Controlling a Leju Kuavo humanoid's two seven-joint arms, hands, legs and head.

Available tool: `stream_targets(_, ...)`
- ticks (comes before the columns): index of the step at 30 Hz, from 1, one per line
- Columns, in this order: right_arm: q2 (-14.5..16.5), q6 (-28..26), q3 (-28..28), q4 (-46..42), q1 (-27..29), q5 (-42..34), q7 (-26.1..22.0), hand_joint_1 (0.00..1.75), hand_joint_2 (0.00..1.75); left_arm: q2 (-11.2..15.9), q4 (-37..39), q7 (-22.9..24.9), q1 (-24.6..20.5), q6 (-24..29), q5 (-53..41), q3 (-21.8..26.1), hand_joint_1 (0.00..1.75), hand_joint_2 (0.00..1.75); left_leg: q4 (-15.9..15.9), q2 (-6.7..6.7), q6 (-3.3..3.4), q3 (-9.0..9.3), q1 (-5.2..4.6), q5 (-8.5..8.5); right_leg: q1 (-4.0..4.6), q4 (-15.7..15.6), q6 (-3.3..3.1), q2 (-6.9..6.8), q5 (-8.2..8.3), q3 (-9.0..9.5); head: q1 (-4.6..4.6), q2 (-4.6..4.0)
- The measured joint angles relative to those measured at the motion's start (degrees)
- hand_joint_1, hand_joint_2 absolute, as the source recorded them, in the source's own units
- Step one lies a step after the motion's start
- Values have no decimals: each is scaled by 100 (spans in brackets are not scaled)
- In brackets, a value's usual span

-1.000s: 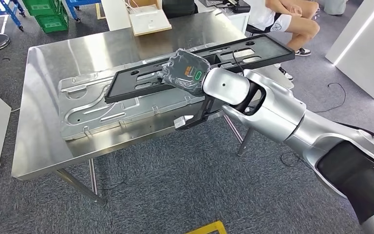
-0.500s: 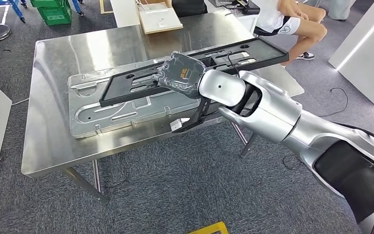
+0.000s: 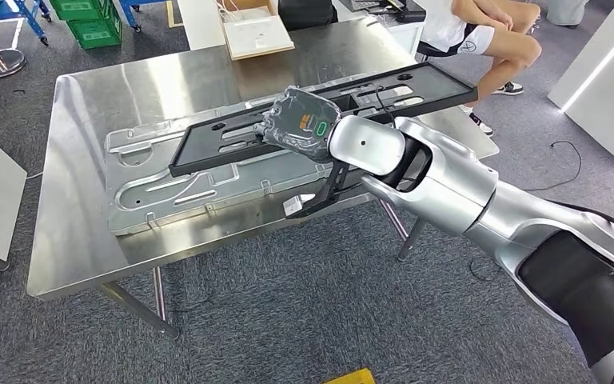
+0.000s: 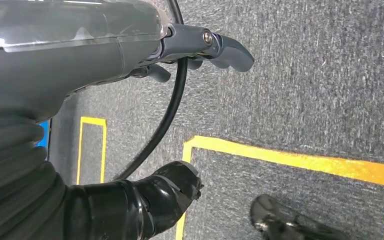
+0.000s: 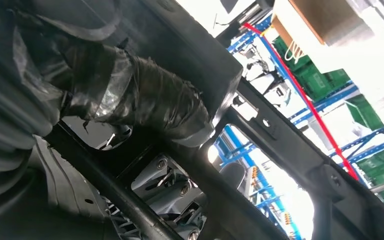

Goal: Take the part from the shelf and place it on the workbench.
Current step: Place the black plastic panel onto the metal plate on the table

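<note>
One robot hand (image 3: 300, 122) grips part (image 3: 224, 144).

Reaching in from the lower right of the frame, the right hand (image 3: 300, 124) is gripping a long black frame part (image 3: 232, 142) that is held above a silver stamped panel (image 3: 168, 188) on the steel workbench (image 3: 80, 240).

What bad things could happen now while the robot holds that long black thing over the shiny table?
The right hand grips the long black plastic frame near its middle, so a loose grip might let one end tip or swing. One end sticks out past the steel workbench towards a seated person's leg. Set down carelessly, it could scrape the grey metal panel beneath.
</note>
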Motion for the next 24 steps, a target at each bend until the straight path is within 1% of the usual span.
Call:
stream_targets(1, 1, -1, 4, 0, 2, 0, 0, 175, 175, 3, 0, 0, 4, 1, -1, 5, 0, 175, -362, 10, -10, 156, 13, 228, -12, 25, 25, 0, -40, 26, 0, 0)
stream_targets(2, 1, -1, 5, -1, -1, 0, 0, 175, 175, 4, 0, 0, 8, 0, -1, 10, 0, 175, -718, 21, -18, 330, 12, 378, -15, 50, 58, -1, -81, 44, -3, 0)
stream_targets(3, 2, -2, 5, 0, -4, 0, 1, 175, 175, 3, 0, 0, 8, 0, -2, 14, 0, 175, -1005, 25, -6, 470, 6, 466, -8, 79, 92, 1, -116, 49, -1, 0)
stream_targets(4, 2, -2, 6, 1, -7, 0, 1, 175, 175, 2, 0, 0, 5, 0, -2, 17, 0, 175, -1168, 27, 15, 547, -3, 481, 5, 94, 123, 1, -140, 47, 0, 0)
stream_targets(5, 2, -2, 7, 3, -10, 0, 1, 175, 175, 1, 0, 0, 1, 1, -2, 20, 0, 175, -1203, 23, 48, 567, -19, 436, 17, 95, 153, 0, -151, 41, 0, 0)
stream_targets(6, 2, -2, 7, 4, -10, 0, 1, 175, 175, 1, 0, 0, -4, 2, -2, 22, 0, 175, -1223, 18, 96, 568, -24, 431, 21, 89, 180, 1, -157, 44, 2, 0)
stream_targets(8, 1, -3, 8, 5, -12, 0, 1, 175, 175, 1, 0, 0, -4, 2, -2, 28, 0, 175, -1250, 17, 180, 598, -17, 420, 2, 122, 236, 0, -209, 39, 1, 0)
stream_targets(9, 1, -4, 8, 5, -15, 0, 1, 175, 175, 0, 0, 0, -4, 1, -2, 31, 0, 175, -1268, 16, 220, 624, -10, 413, -5, 265, 257, 2, -292, -23, 2, 0)
stream_targets(10, 0, -6, 8, 5, -17, 0, 1, 175, 175, -1, 0, 0, -5, 1, -2, 33, 0, 175, -1283, 14, 255, 650, -6, 402, -11, 533, 272, 4, -420, -158, 3, 0)
stream_targets(12, -1, -7, 11, 7, -8, 0, 1, 175, 175, 1, 0, -3, -7, 2, -5, 36, 0, 175, -1285, 1, 311, 687, -27, 355, -10, 1305, 280, 6, -695, -595, 3, 0)
stream_targets(13, -1, -7, 14, 10, 2, 0, 0, 175, 175, 2, 0, -6, -6, 2, -9, 37, 0, 175, -1285, -9, 330, 711, -45, 327, -8, 1603, 274, 6, -741, -801, 3, 0)
stream_targets(14, -1, -7, 15, 15, 12, 0, 0, 175, 175, 3, 0, -11, -1, 2, -14, 37, 0, 175, -1285, -18, 343, 744, -67, 297, 1, 1715, 254, 7, -676, -925, 3, 0)
stream_targets(15, -1, -7, 16, 19, 16, 0, 1, 175, 175, 3, 0, -17, 5, 2, -17, 38, 0, 175, -1285, -26, 351, 790, -92, 266, 18, 1597, 215, 9, -491, -932, 3, 0)
stream_targets(16, -1, -7, 16, 21, 15, 0, 1, 175, 175, 2, 0, -22, 10, 1, -20, 39, 0, 175, -1286, -32, 355, 846, -118, 233, 46, 1281, 155, 12, -226, -835, 3, 0)
stream_targets(17, -1, -7, 16, 23, 10, 0, 1, 175, 175, -8, 1, -26, 16, 1, -24, 40, 0, 175, -1293, -36, 359, 897, -131, 200, 84, 898, 64, 15, 10, -687, 0, 0)
stream_targets(18, -1, -8, 16, 23, 1, 0, 2, 175, 175, -24, 1, -28, 12, 1, -30, 40, 0, 175, -1297, -37, 352, 933, -145, 172, 124, 560, -26, 12, 178, -547, -6, 0)
stream_targets(19, 0, -8, 16, 24, -11, 0, 1, 175, 175, -34, 1, -28, 8, 2, -36, 39, 0, 175, -1303, -36, 333, 949, -140, 152, 166, 309, -105, 8, 242, -436, -4, 0)
stream_targets(20, 1, -10, 16, 25, -20, 0, 1, 175, 175, -45, 1, -27, 4, 3, -44, 39, 0, 175, -1317, -32, 306, 954, -126, 139, 200, 187, -165, 4, 223, -374, -2, 0)
stream_targets(21, 2, -11, 16, 26, -28, 0, 1, 175, 175, -48, 0, -25, -4, 4, -49, 39, 0, 175, -1336, -25, 273, 962, -120, 132, 222, 123, -190, 0, 197, -339, 2, 0)
stream_targets(22, 2, -13, 16, 27, -28, -1, 0, 175, 175, -43, -1, -21, -7, 8, -54, 40, 0, 175, -1353, -15, 241, 982, -121, 121, 210, 40, -200, 2, 182, -277, 9, 0)
stream_targets(23, 4, -14, 15, 28, -24, -2, 1, 175, 175, -38, -3, -15, -9, 14, -57, 41, 0, 175, -1335, -6, 213, 996, -129, 105, 186, -36, -193, -2, 185, -207, 7, 0)
stream_targets(24, 4, -15, 15, 29, -24, -6, 1, 175, 175, -34, -4, -10, -10, 19, -59, 42, 0, 175, -1226, 1, 185, 963, -134, 59, 154, -119, -186, -9, 186, -118, -1, 0)
